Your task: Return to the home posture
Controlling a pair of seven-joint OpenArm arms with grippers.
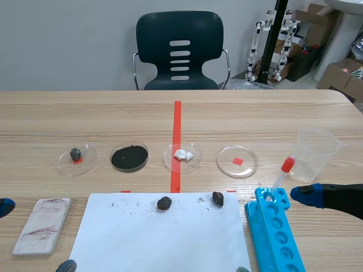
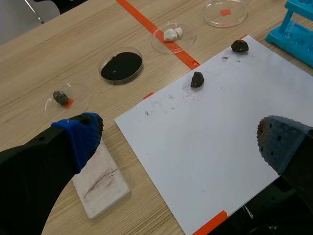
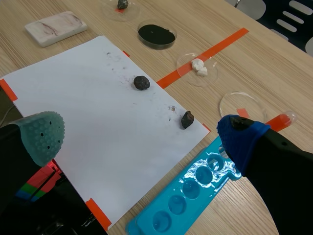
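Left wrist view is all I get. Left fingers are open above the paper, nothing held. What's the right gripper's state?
Observer: The right gripper is open and holds nothing. It sits by the far end of the blue rack.
Operator: I only see a corner of that rack. Is anything in it?
Observer: Yes. A dropper with a red bulb stands tilted in the rack's far end, right next to the right gripper's blue pad.
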